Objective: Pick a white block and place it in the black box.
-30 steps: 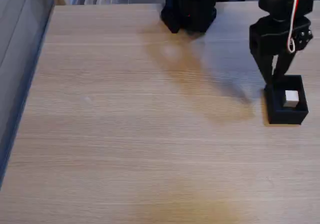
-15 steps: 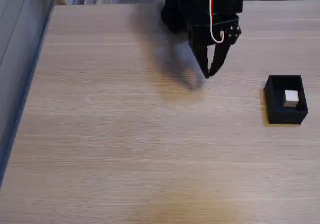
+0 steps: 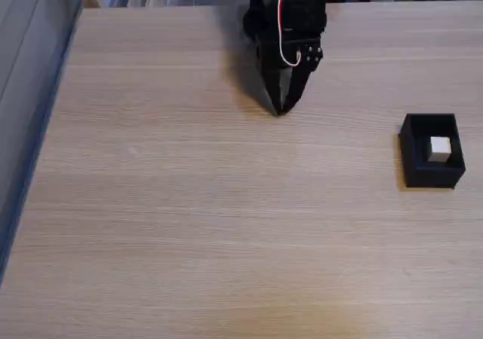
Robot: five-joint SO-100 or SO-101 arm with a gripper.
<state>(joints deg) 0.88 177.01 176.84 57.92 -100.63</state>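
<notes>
In the fixed view the white block lies inside the black box, which stands open-topped near the right edge of the wooden table. My gripper hangs far to the left of the box, close to the arm's base at the back of the table, pointing down. Its two black fingers meet at the tips with nothing between them, so it is shut and empty. A red and white wire loops over its body.
The arm's black base stands at the table's back edge. The light wooden table ends at a left edge beside a grey wall panel. Shelves or papers show behind the back edge.
My gripper has swung left from above the black box back toward the arm's base, and its fingers have stayed closed. The white block stays in the box.
</notes>
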